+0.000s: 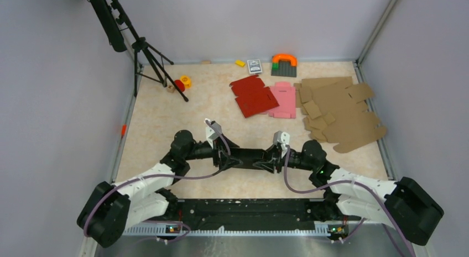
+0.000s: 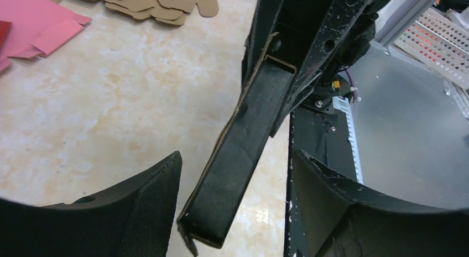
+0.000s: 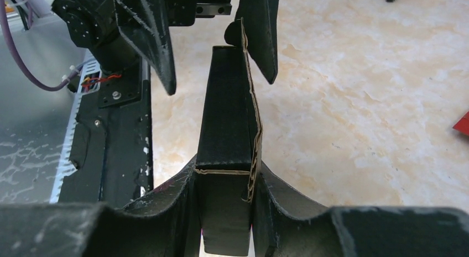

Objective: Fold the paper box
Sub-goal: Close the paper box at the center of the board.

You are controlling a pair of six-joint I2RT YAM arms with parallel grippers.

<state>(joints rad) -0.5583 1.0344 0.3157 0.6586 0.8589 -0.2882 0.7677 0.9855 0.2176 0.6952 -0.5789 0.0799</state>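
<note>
While the right jaws are clenched on one end of the paper box (image 1: 251,157), both fingers (image 3: 276,196) pressing flat on its opposite faces in the right wrist view, the left jaws stand released around the other end. In the left wrist view the box (image 2: 243,152) passes between the two spread fingers (image 2: 144,213), with a plain gap to one of them and only a thin sliver to the other; whether it brushes that one cannot be told. The box is a long, narrow, partly folded black strip, seen edge-on from the right wrist (image 3: 227,119), with the raw brown cardboard edge running along one side. It hangs above the worktop (image 1: 166,119) at the near middle, bridging the two wrists, which face each other just beyond the arm bases. Well apart from it, towards the back, a red cardboard blank (image 1: 253,95) lies flat with a pink blank (image 1: 283,99) touching its right side, and a spread of brown cardboard blanks (image 1: 337,110) lies just beside the pink one. Small toy blocks sit along the back wall, among them an orange arch (image 1: 283,59), and a black tripod (image 1: 146,52) stands in the back left corner.
</note>
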